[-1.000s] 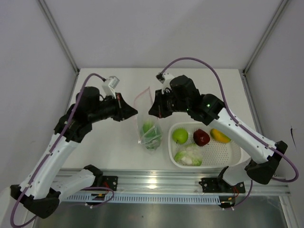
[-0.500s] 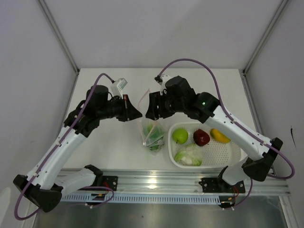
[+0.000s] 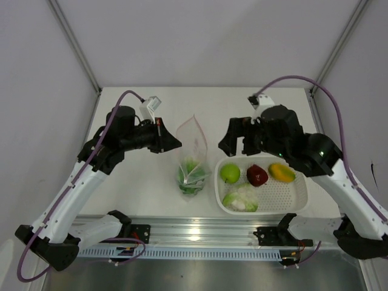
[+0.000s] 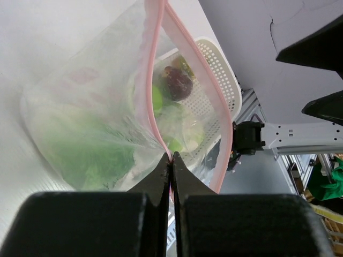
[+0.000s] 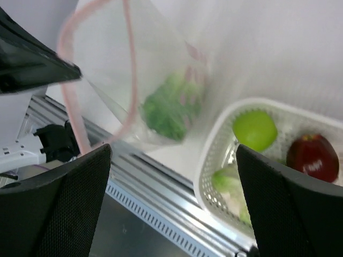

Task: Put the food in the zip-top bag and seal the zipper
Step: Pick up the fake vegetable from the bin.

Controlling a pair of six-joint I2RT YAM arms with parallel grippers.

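The clear zip-top bag hangs upright at the table's middle with green lettuce at its bottom. My left gripper is shut on the bag's pink zipper at the left side of the mouth; in the left wrist view the fingertips pinch the pink zipper. My right gripper is open, to the right of the bag and apart from it. In the right wrist view the wide jaws frame the bag and lettuce.
A white perforated basket sits at the right front. It holds a green apple, a dark red apple, a yellow-orange fruit and a cauliflower. A metal rail runs along the near edge.
My right gripper has opened, let go of the bag's mouth and drawn back to the right, above the basket's far side. The left gripper keeps hold and has barely moved.
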